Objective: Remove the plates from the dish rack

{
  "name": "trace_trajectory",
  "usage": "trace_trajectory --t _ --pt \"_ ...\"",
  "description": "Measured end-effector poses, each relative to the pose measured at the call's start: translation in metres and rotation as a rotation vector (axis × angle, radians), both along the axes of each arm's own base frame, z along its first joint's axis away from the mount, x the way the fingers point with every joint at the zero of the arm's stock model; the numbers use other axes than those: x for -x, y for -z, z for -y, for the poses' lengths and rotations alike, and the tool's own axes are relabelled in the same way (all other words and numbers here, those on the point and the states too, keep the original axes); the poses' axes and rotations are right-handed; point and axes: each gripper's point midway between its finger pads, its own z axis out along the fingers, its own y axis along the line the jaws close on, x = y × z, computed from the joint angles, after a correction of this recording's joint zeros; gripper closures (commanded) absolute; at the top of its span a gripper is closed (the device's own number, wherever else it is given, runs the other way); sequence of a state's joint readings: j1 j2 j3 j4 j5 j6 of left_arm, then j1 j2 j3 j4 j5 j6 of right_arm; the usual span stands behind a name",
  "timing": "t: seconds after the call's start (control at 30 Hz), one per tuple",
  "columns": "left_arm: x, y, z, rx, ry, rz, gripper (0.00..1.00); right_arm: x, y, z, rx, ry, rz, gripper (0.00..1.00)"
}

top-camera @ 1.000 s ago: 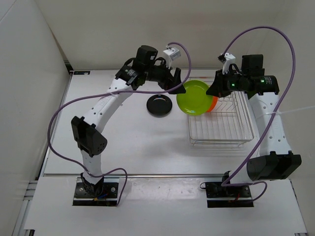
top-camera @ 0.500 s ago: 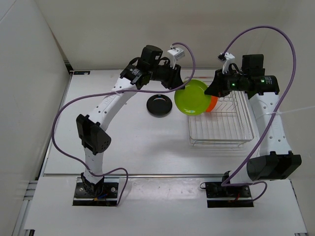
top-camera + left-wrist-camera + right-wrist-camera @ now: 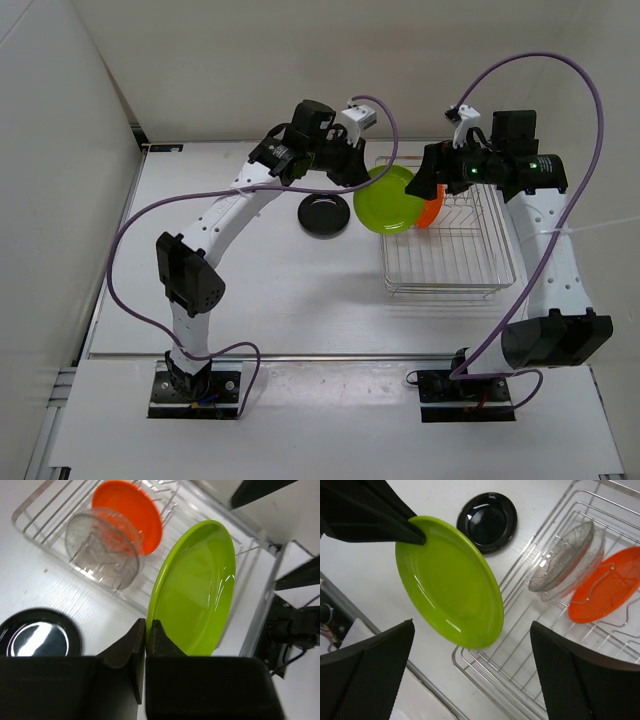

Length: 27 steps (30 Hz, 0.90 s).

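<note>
A yellow-green plate (image 3: 388,199) (image 3: 197,595) (image 3: 447,580) hangs tilted over the left edge of the wire dish rack (image 3: 445,270). My left gripper (image 3: 148,625) (image 3: 362,178) is shut on its rim. My right gripper (image 3: 470,630) (image 3: 428,180) stands open just right of the plate, its fingers apart from it. In the rack stand an orange plate (image 3: 131,511) (image 3: 607,592) (image 3: 432,210) and clear plates (image 3: 102,547) (image 3: 565,560). A black plate (image 3: 325,214) (image 3: 35,640) (image 3: 487,514) lies flat on the table left of the rack.
White walls close in at the left and back of the white table (image 3: 250,290). A metal rail (image 3: 427,685) runs along the table's far edge near the rack's corner.
My left gripper has shut on the yellow-green plate's rim. My right gripper has let go of the plate and opened wide. The plate has shifted slightly left.
</note>
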<state>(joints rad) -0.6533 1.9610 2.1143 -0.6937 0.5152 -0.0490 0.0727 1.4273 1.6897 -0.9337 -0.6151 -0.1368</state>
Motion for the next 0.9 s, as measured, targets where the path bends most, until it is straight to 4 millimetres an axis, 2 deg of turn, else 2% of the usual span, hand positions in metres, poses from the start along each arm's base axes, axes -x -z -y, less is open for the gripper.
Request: trace_trajectory --t 0.1,0.2,0.43,0.53,0.63,0.77,0.9 --pt "-0.011 0.022 -0.013 -0.048 -0.061 -0.024 0.88 -0.007 0.003 0.007 0.029 0.056 0.003 0.0" --pt "-0.032 0.042 -0.039 -0.079 -0.14 -0.064 0.88 -0.016 0.006 0.019 0.074 0.135 0.009 0.0" --pt "-0.105 0.061 -0.143 -0.08 -0.405 -0.117 0.88 -0.019 0.009 0.036 0.134 0.233 0.027 0.0" --pt "-0.126 0.069 -0.172 -0.075 -0.475 -0.129 0.88 -0.019 0.007 0.04 0.149 0.254 0.043 0.0" --pt "-0.137 0.092 -0.176 -0.09 -0.489 -0.166 0.88 -0.018 0.004 0.044 0.16 0.27 0.056 0.0" --pt "-0.148 0.14 -0.169 -0.128 -0.478 -0.24 0.88 -0.017 0.005 0.047 0.171 0.28 0.063 0.0" --pt "-0.149 0.186 -0.168 -0.174 -0.478 -0.33 0.88 -0.017 0.01 0.049 0.182 0.285 0.056 0.0"
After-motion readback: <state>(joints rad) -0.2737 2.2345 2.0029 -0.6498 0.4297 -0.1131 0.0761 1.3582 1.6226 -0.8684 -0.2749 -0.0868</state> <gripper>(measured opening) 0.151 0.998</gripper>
